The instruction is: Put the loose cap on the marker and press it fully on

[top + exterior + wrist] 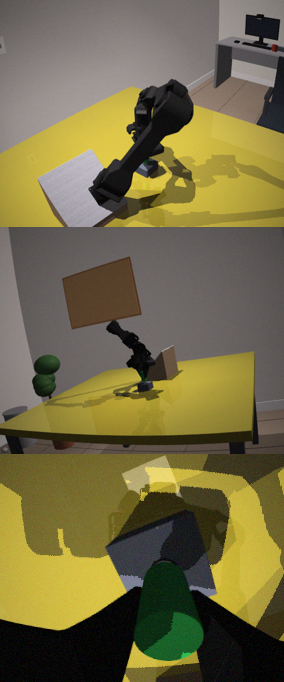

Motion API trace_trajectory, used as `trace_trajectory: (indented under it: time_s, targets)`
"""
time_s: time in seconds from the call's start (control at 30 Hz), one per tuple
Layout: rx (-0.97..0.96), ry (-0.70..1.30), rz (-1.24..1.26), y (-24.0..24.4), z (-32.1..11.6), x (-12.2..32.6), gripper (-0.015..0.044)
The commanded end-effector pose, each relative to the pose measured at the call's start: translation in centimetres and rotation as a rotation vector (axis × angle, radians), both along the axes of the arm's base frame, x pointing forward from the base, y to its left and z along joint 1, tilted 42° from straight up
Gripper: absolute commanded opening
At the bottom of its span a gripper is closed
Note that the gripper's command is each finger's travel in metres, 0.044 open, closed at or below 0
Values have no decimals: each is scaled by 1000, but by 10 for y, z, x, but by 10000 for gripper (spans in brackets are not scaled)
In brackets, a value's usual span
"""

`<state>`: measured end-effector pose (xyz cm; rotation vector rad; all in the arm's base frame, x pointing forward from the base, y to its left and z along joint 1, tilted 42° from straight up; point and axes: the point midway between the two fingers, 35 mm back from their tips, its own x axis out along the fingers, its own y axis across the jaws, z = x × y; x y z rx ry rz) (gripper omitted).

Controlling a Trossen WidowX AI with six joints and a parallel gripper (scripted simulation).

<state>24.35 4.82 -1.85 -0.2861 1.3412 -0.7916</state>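
Observation:
The green cap point(143, 376) point(167, 609) stands upright over the holder block point(147, 172) point(145, 387) point(142, 554), its lower end close to the block's top. My gripper point(165, 595) is shut on the cap, with one black finger on each side. The marker is almost wholly hidden under the cap; a thin dark ring shows at the cap's lower end in the wrist view. The cap is down around the marker, but I cannot tell whether it is fully seated. In the top view my arm hides the fingers and most of the cap.
A large wedge-shaped block point(72, 184) point(171, 364) stands on the yellow table point(62, 139) point(212, 401) near the arm's base. The arm's shadow falls over the table around the holder. A desk with a monitor point(262, 27) stands far off behind the table.

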Motion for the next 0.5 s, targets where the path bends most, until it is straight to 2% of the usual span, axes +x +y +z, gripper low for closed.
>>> trace_trajectory:
  time_s: [0.0,0.47]
  targets:
    - [0,0,0,0,0,0,79]
    - [0,0,0,0,0,0,440]
